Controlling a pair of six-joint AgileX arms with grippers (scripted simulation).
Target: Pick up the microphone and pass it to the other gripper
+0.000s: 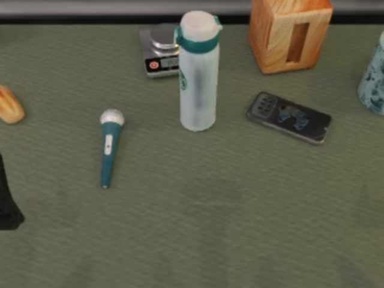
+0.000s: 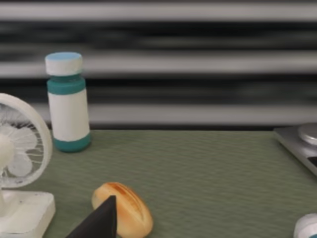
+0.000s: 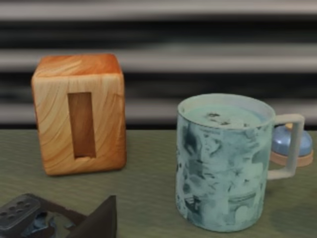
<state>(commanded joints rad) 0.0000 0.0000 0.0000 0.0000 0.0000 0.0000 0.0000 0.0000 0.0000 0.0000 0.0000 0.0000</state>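
The microphone (image 1: 109, 147) lies flat on the green table at centre-left, its silver mesh head toward the back and its teal handle toward the front. Its head also peeks into the left wrist view (image 2: 308, 228). My left gripper (image 1: 7, 207) shows only as a black shape at the table's left edge, well left of the microphone and apart from it. One black finger (image 2: 101, 223) shows in its wrist view, with nothing against it. My right gripper is outside the top view. A single finger (image 3: 101, 220) appears in its wrist view, holding nothing.
A tall white bottle (image 1: 198, 72) stands right of the microphone, with a small scale (image 1: 161, 51) behind it. A wooden box (image 1: 290, 33), a dark phone (image 1: 289, 117) and a mug (image 1: 375, 78) occupy the right side. A bread roll (image 1: 9, 105) lies at far left, a fan (image 2: 20, 163) beyond.
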